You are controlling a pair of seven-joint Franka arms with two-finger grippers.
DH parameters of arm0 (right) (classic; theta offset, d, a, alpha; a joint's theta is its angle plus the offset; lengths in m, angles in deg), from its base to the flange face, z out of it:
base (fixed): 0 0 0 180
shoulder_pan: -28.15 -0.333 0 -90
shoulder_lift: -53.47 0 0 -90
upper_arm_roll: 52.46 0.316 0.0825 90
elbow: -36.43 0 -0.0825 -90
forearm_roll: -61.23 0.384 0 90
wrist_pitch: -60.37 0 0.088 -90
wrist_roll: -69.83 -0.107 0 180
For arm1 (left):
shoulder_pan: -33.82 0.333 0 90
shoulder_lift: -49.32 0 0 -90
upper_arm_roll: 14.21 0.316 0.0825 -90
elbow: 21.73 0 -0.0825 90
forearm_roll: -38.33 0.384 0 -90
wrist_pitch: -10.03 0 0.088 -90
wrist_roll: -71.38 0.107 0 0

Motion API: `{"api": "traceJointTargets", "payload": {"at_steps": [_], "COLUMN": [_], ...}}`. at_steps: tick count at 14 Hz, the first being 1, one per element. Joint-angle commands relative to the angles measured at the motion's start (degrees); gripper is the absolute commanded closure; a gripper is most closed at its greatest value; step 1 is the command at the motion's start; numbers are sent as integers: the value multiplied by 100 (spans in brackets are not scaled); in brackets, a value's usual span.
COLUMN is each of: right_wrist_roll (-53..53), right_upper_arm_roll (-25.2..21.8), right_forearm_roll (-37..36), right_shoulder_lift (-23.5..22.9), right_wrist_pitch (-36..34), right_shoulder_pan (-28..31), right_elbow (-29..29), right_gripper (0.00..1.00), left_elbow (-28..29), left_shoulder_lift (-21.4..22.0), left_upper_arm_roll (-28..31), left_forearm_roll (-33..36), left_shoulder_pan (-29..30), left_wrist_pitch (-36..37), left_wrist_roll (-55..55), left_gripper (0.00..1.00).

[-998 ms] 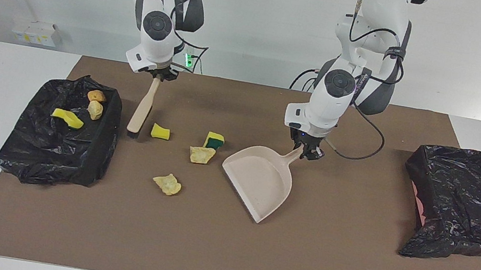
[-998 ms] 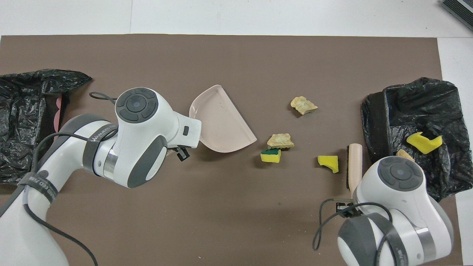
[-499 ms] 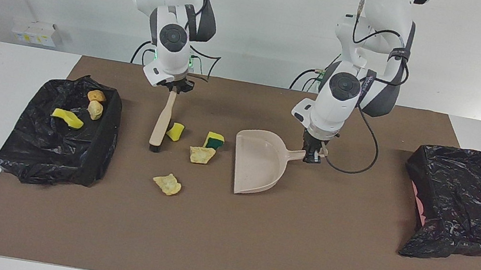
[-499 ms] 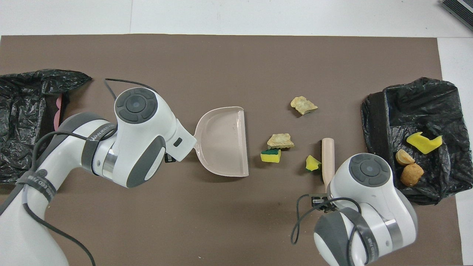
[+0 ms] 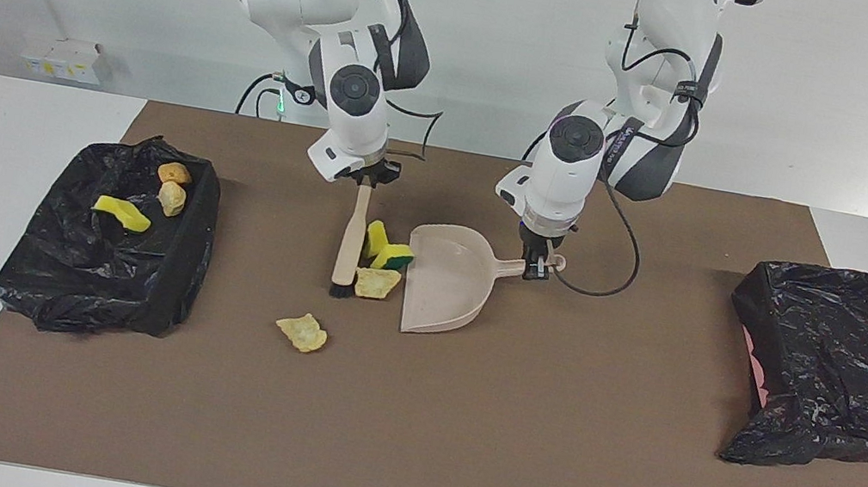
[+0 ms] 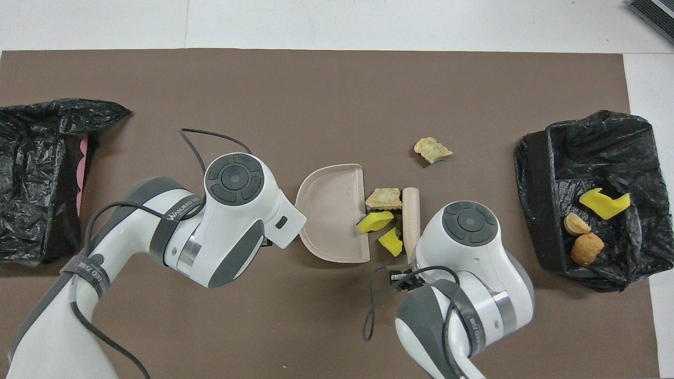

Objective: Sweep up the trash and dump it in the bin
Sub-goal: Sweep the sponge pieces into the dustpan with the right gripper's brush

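scraps between brush and dustpan now sit bunched together: yellow sponge bit [image 5: 374,237], yellow-and-green sponge [image 5: 394,256] and tan lump [image 5: 376,282] are squeezed into the narrow gap, the sponge touching the pan's lip. a second ago they lay spread apart on the brown mat [image 5: 402,447]. brush [image 5: 349,246], clamped at its handle by the right gripper [image 5: 365,178], has swept toward the left arm's end; dustpan [image 5: 446,289], its handle pinched in the left gripper [image 5: 536,270], has turned and slid in to meet it. one more push should load the pan. a fourth lump [image 5: 302,332] lies apart, farther from the robots, unswept. three scraps already rest in the bin [image 5: 156,295] at the right arm's end.
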Motion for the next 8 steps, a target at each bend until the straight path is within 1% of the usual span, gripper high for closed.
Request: {"api": "traceJointTargets", "payload": {"at_steps": [1, 4, 6, 8], "right_wrist_roll": [33, -29, -29, -11], "right_upper_arm_roll": [19, 19, 11, -16], "right_forearm_roll": [362, 477, 451, 258], "right_shoulder_lift": [-72, -212, -353, -458], "right_wrist_pitch": [-70, -306, -448, -422], "right_shoulder_pan": [-367, -746, -765, -686], "right_elbow": [283, 757, 1092, 1180], "right_gripper": [100, 100, 100, 100], "left_elbow": [279, 454, 525, 534], "left_shoulder_lift": [197, 267, 276, 276], "left_upper_arm_roll": [49, 49, 49, 49], "left_forearm_roll": [109, 109, 109, 109], "left_shoulder_pan": [-151, -151, -134, -81], "left_wrist_pitch": [-208, -435, -655, -700], "left_wrist_roll": [-275, -258, -214, -179], "left_gripper": [100, 100, 100, 100]}}
